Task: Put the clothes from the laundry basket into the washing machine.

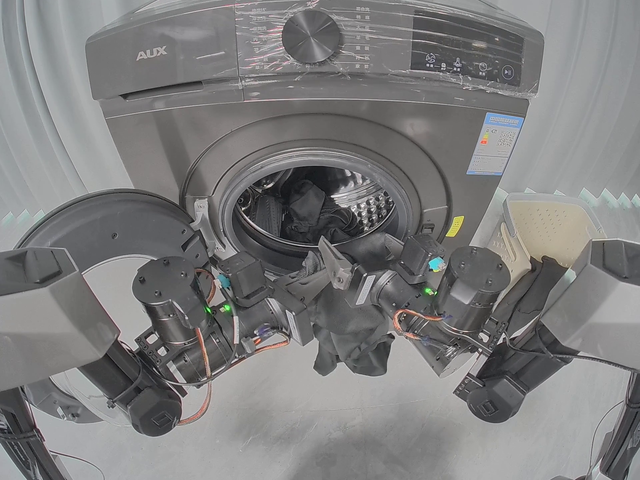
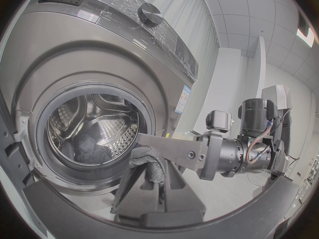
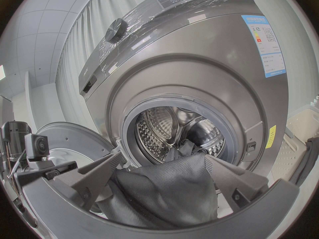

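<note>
The grey washing machine (image 1: 307, 101) stands with its round door (image 1: 100, 235) swung open to the left. Dark clothes (image 1: 310, 211) lie in its drum (image 2: 93, 123). Just in front of the opening hangs a dark grey garment (image 1: 347, 328). My left gripper (image 1: 308, 280) is shut on a bunched corner of it (image 2: 148, 160). My right gripper (image 1: 341, 269) is beside the left one, open, its fingers (image 3: 99, 176) spread wide, with the cloth (image 3: 162, 190) lying between them. The cream laundry basket (image 1: 553, 225) stands at the right with another dark garment (image 1: 533, 288) draped over its rim.
The open door (image 3: 66, 140) takes up the space left of the opening. The basket (image 3: 299, 133) stands close against the machine's right side. Bare grey floor (image 1: 300, 421) lies under the hanging garment. White curtains hang behind the machine.
</note>
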You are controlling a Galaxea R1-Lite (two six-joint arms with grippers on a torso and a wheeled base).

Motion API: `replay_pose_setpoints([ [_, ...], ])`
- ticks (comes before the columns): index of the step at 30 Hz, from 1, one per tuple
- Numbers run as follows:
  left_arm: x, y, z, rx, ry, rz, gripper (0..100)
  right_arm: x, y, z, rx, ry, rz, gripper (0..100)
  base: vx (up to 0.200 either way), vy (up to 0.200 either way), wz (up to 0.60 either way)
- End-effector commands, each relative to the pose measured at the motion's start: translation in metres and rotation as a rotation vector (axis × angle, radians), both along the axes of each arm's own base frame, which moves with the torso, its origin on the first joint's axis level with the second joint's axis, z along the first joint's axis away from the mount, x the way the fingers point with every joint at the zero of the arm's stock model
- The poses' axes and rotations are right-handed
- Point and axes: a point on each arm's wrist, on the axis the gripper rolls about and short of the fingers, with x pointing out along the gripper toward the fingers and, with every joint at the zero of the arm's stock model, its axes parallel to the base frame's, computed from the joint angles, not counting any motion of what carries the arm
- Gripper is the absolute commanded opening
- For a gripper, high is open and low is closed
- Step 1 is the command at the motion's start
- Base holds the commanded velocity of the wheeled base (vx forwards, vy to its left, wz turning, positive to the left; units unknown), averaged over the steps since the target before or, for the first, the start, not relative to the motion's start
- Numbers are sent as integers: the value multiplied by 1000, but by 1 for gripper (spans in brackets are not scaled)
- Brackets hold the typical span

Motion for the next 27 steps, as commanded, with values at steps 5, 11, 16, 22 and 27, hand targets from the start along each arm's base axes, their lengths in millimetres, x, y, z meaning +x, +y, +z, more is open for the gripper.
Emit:
replay_pose_setpoints([
  [5,9,6,11,-34,-41,57,0,-2,-17,-4,-31,31,-28,100,0,0,0],
  [11,13,11,17,-47,-60,76,0,-12,-33,-29,-111,117,-33,100,0,0,0],
  [16,13,12,22,-57,-72,78,0,-25,-40,-47,-174,181,7,100,0,0,0],
  [22,13,13,37,-88,-112,93,0,-29,-44,-64,-223,235,9,100,0,0,0],
  [27,14,18,47,-104,-135,120,0,-26,-42,-82,-261,274,8,100,0,0,0],
])
